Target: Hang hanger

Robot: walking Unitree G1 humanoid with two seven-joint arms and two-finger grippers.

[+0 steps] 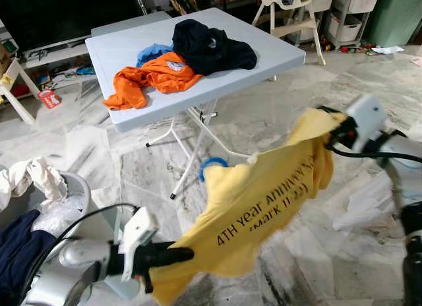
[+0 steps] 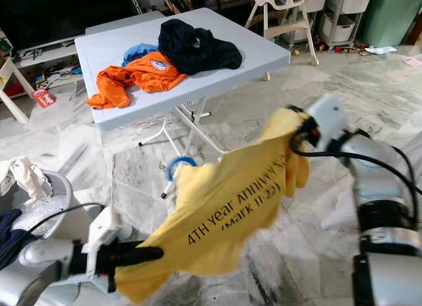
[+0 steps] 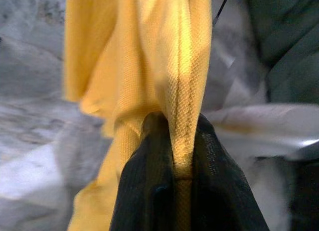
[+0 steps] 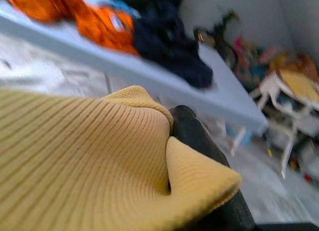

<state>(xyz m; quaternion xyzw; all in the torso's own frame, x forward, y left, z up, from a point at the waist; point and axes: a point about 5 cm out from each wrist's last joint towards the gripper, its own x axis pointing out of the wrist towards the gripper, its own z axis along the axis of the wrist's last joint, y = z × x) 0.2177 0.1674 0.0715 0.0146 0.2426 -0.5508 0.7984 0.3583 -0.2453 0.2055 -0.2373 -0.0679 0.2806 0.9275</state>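
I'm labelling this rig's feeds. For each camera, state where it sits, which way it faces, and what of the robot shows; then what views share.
Left eye view: on the head, facing forward and down at the yellow printed T-shirt, the pale folding table behind; left gripper and right gripper show.
Right eye view: same head, same scene, both silver arms.
Left wrist view: along its black fingers, pinching a shirt seam.
Right wrist view: along its black finger at the ribbed collar, table beyond.
Shared: all four show the shirt.
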